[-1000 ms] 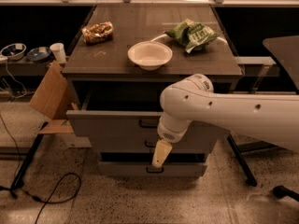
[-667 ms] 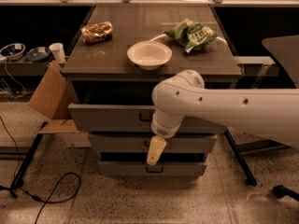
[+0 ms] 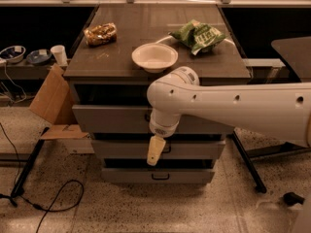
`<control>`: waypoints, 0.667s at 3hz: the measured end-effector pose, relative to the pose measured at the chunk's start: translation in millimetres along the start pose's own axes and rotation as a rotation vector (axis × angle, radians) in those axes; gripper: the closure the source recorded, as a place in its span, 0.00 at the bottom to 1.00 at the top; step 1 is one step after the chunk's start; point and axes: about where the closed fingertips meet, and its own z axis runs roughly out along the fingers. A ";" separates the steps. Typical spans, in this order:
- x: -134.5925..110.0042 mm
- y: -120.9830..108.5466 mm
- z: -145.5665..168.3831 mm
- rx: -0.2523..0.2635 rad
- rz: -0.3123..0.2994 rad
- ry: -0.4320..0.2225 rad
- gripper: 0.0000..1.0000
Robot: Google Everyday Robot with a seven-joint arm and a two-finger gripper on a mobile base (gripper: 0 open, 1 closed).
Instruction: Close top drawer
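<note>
The top drawer (image 3: 107,119) is the wide grey one under the cabinet top. It stands partly pulled out, with a dark gap above its front panel. Its small dark centre handle is mostly hidden behind my white arm (image 3: 233,108), which reaches in from the right. My gripper (image 3: 154,152) is cream-coloured and hangs down from the wrist. It is just below the top drawer's front, before the middle drawer (image 3: 116,149). The wrist lies against the middle of the top drawer's front.
On the cabinet top (image 3: 121,13) are a white bowl (image 3: 154,56), a green chip bag (image 3: 198,34) and a brown snack bag (image 3: 100,33). A cardboard box (image 3: 53,101) leans at the cabinet's left. A black cable (image 3: 58,198) lies on the floor. A dark table leg (image 3: 248,161) stands at the right.
My arm and gripper have moved left and toward the cabinet. The top drawer's front has slid back in and sticks out less than before.
</note>
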 end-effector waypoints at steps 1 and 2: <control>-14.2 -18.9 -1.8 0.027 0.001 -0.001 0.00; -11.0 -21.2 -6.2 0.035 0.011 -0.006 0.00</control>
